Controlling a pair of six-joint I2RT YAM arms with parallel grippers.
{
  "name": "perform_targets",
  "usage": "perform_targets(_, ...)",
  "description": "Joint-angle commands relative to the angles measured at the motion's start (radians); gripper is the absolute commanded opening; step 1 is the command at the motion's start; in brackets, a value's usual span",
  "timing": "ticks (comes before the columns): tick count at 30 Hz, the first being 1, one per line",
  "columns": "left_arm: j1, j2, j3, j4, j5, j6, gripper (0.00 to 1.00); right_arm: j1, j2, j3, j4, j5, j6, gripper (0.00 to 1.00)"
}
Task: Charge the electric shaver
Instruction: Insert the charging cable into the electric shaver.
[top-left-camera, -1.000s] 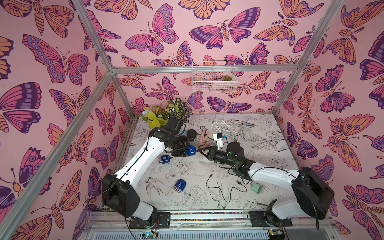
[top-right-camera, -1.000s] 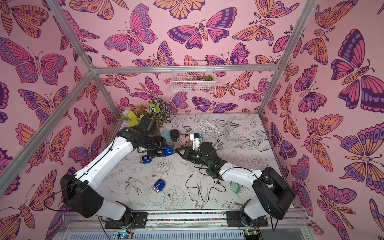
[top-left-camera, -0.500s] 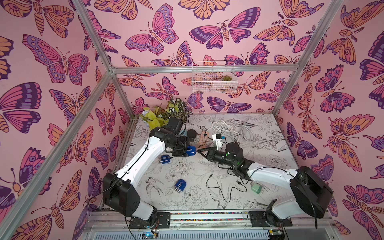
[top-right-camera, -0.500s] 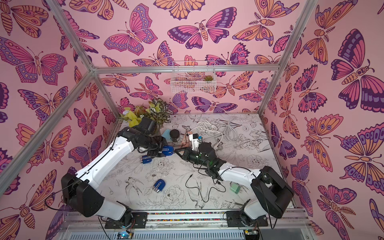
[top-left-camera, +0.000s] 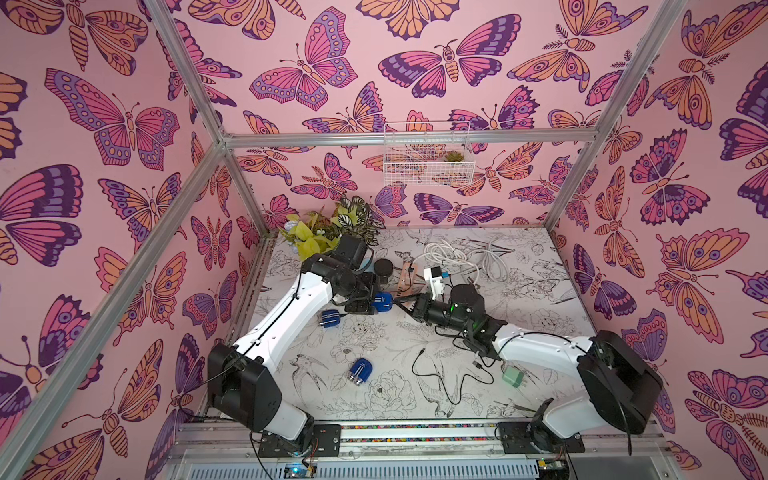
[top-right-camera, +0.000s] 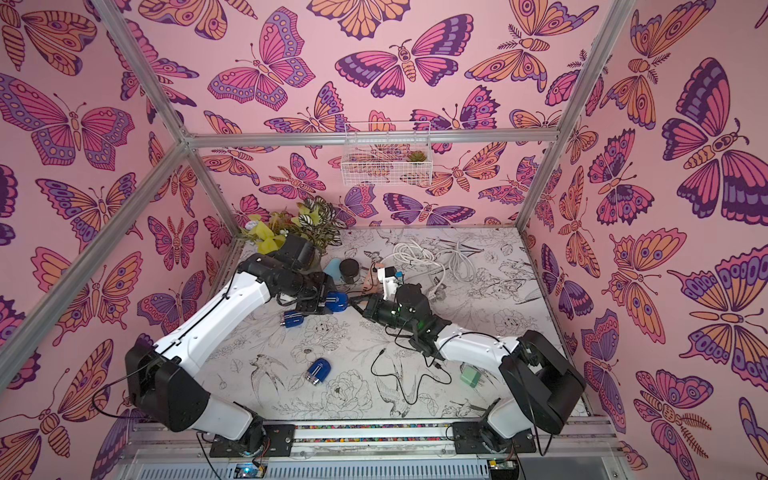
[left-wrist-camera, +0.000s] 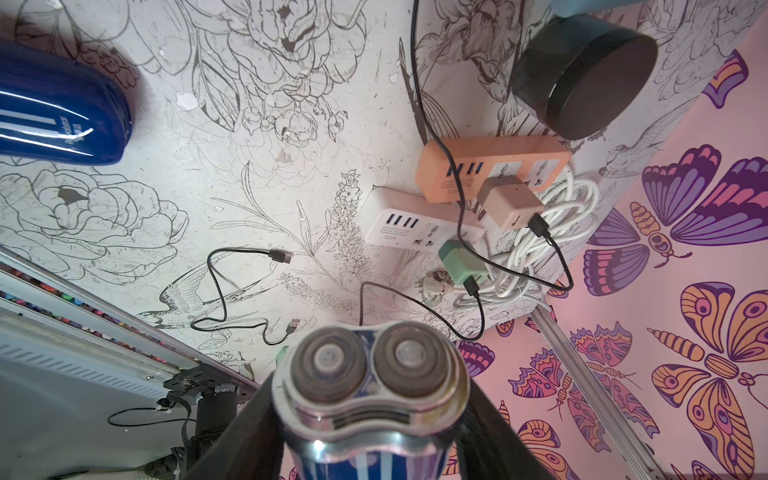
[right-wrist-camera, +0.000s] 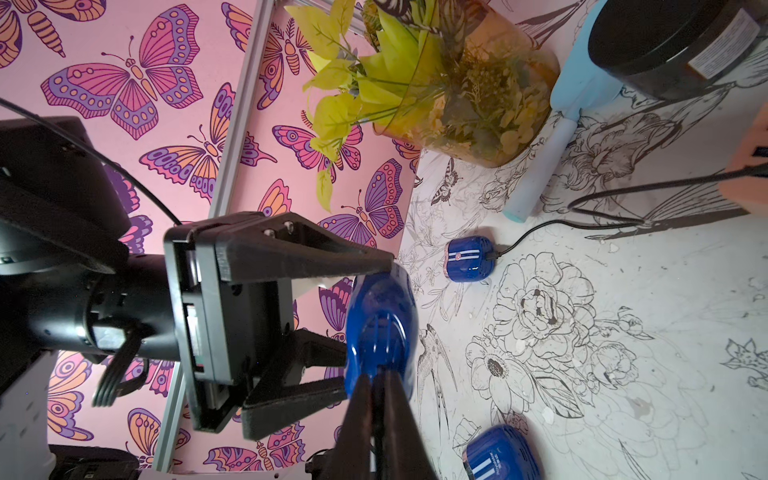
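My left gripper (left-wrist-camera: 370, 419) is shut on a blue electric shaver (top-left-camera: 382, 302) and holds it above the table; its twin round heads (left-wrist-camera: 370, 370) face the left wrist camera. My right gripper (right-wrist-camera: 374, 384) is shut, its tips pressed against the shaver's rounded blue base (right-wrist-camera: 380, 328), with what looks like a thin black charging cable plug pinched between them. In the left wrist view that black cable (left-wrist-camera: 390, 291) runs from a green adapter (left-wrist-camera: 461, 259) in a white power strip (left-wrist-camera: 411, 224) and passes behind the shaver. Both top views show the two grippers meeting at the shaver (top-right-camera: 336, 301).
Two more blue shavers lie on the table, one (top-left-camera: 330, 319) with a cable plugged in, one (top-left-camera: 360, 371) nearer the front. An orange power strip (left-wrist-camera: 490, 166), a black jar (top-left-camera: 383, 268), a plant (top-left-camera: 328, 232), coiled white cables (top-left-camera: 453, 253), a loose black cable (top-left-camera: 440, 374) and a green adapter (top-left-camera: 513, 376) surround them.
The right arm has barely moved, keeping its tips against the held shaver. The left arm and the shaver have stayed put.
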Motion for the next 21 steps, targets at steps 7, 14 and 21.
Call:
perform_targets(7, -0.018, 0.003, 0.005, 0.04, 0.039, -0.012, 0.0, 0.007, 0.034, 0.046, 0.014, -0.024, 0.009, 0.0)
perform_targets(14, -0.019, -0.016, -0.056, 0.174, 0.099, -0.031, 0.0, 0.007, 0.053, 0.047, 0.041, -0.045, 0.017, 0.0)
perform_targets(21, -0.018, -0.053, -0.095, 0.199, 0.122, -0.018, 0.0, -0.002, 0.046, 0.041, 0.007, -0.075, -0.007, 0.0)
